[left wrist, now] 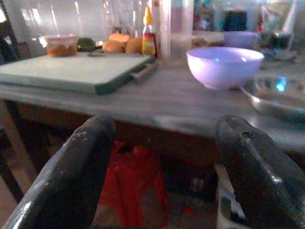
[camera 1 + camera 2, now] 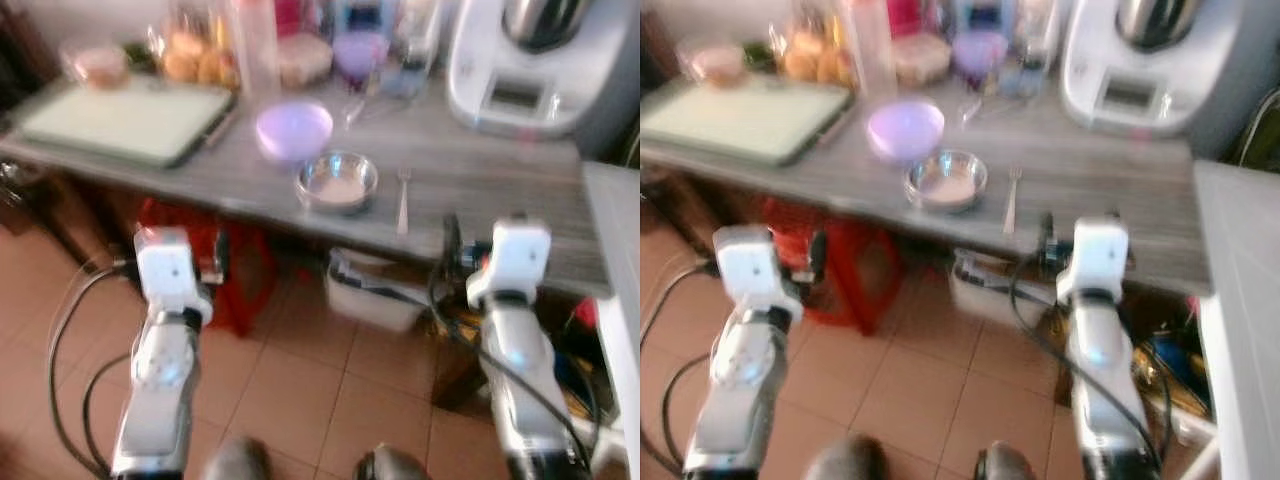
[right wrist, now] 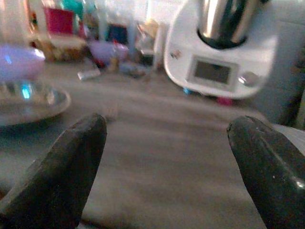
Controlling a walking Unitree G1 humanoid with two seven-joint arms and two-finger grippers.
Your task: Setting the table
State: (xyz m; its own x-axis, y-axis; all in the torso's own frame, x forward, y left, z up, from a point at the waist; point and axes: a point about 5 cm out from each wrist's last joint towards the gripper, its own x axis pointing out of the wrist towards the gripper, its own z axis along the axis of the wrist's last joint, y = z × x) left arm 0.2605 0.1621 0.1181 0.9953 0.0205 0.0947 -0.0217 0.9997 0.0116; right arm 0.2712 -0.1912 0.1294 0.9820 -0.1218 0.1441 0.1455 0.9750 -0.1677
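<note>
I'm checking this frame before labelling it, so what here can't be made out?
- Jars and bottles at the back of the table: head views too blurred to identify.
- Steel bowl: contents unclear; cut by the edge in the left wrist view.
- Fork: small, blurred.
- White appliance: top cut off.
- Under the table: shadowed clutter.
- Left tool and right tool: open, fingertips cut off.
</note>
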